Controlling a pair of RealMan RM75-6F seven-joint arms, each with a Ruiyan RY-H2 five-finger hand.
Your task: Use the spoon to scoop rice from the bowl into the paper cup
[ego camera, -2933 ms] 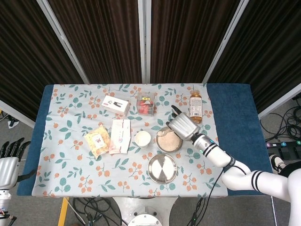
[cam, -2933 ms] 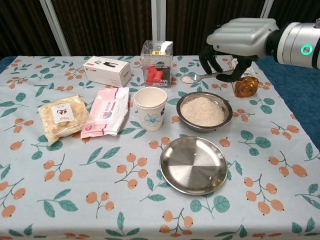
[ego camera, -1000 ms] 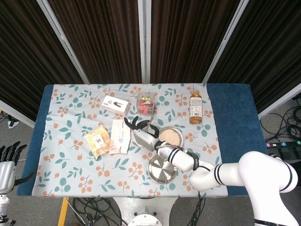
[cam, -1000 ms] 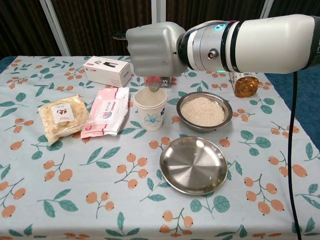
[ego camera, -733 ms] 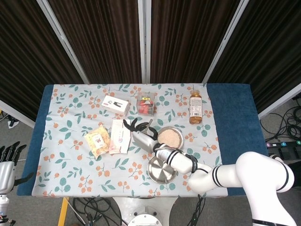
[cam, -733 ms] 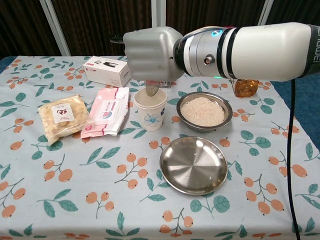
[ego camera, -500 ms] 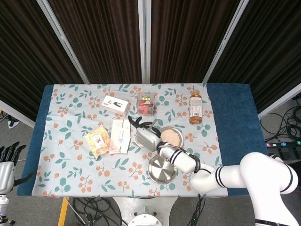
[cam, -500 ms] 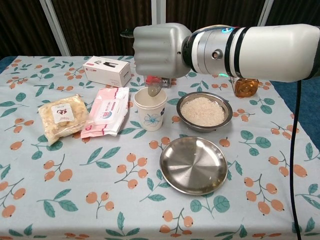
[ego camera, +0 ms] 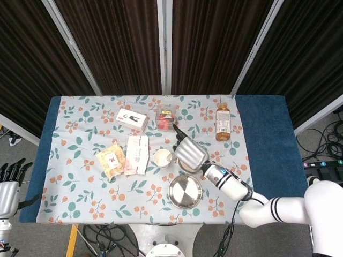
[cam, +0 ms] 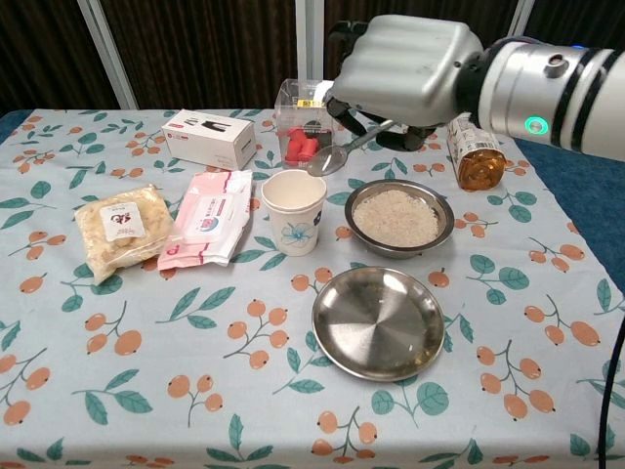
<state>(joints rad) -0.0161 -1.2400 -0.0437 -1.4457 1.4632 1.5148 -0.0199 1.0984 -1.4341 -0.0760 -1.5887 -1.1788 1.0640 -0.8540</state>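
Your right hand [cam: 410, 66] hangs above the far side of the bowl [cam: 399, 218], fingers curled around the handle of the spoon [cam: 344, 153]. You can see the spoon's head tilted down to the left, in the air between the bowl and the paper cup [cam: 294, 212]; it looks empty, though the angle makes that hard to confirm. Rice fills the bowl, just right of the cup. Nearer you sits a steel plate [cam: 378, 321]. Left of the cup lie a pink packet [cam: 205, 217] and a snack bag [cam: 121, 228]. Your left hand [ego camera: 9, 187] hangs off the table's left edge, fingers apart, holding nothing.
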